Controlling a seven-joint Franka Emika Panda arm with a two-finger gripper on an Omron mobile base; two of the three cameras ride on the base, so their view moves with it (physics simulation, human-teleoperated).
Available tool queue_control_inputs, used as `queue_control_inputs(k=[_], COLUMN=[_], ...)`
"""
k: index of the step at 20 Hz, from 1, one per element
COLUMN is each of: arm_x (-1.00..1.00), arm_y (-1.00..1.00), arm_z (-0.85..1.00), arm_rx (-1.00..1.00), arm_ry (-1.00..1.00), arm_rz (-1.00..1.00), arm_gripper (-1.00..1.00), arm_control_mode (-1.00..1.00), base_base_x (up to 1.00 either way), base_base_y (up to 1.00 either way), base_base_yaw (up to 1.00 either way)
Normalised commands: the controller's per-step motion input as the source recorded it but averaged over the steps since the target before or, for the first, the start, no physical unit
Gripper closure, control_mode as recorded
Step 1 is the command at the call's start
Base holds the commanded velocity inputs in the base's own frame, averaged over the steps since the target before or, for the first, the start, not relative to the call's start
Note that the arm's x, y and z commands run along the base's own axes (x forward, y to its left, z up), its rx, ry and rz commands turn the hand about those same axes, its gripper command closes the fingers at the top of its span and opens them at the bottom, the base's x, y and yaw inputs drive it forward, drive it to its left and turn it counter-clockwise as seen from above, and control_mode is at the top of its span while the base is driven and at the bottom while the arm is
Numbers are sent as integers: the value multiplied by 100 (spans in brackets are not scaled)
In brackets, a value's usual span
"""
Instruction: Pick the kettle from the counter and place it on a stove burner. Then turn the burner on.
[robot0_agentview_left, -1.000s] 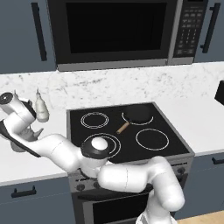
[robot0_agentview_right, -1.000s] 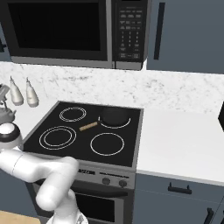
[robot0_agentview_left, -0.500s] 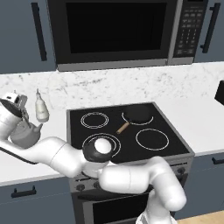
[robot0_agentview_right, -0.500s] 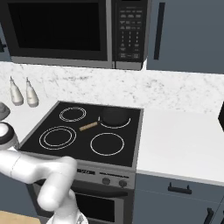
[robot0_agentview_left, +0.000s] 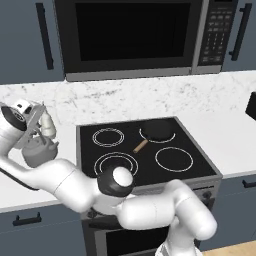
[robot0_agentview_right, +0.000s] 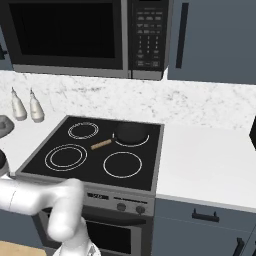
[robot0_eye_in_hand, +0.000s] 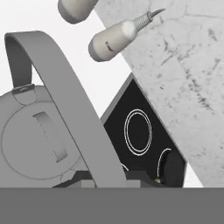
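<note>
Two white bottles (robot0_agentview_right: 26, 106) stand at the back of the counter (robot0_agentview_left: 30, 187) left of the black cooktop (robot0_agentview_right: 145, 160) — in the left base view one of them sits just behind the gripper (robot0_agentview_left: 36, 131). The kettle (robot0_agentview_left: 37, 151) hangs at the gripper beside the stove's left edge. In the hand view its arched handle (robot0_eye_in_hand: 65, 100) runs down between the dark fingertips; whether they clamp it I cannot tell. A dark pan (robot0_agentview_left: 157, 130) with a wooden handle sits on the rear right ring — the largest double-ring burner (robot0_agentview_left: 116, 164) at front left is bare
</note>
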Motion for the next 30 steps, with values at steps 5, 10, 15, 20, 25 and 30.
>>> queue_control_inputs(k=[5, 10, 15, 20, 25, 30], arm_x=[-7, -8, 0, 8, 13, 13], arm_y=[-100, -100, -100, -100, -100, -69], arm_z=[-40, -70, 0, -4, -20, -21], arm_rx=[3, 1, 18, 16, 7, 0], arm_ry=[-16, -15, -3, -5, -6, -5], arm_rz=[0, 0, 0, 3, 6, 8], arm_gripper=[100, 100, 100, 100, 100, 100], arm_control_mode=[-100, -100, -100, -100, -100, -100], base_base_x=[0, 0, 0, 0, 0, 0], base_base_y=[0, 0, 0, 0, 0, 0], base_base_yaw=[0, 0, 0, 0, 0, 0])
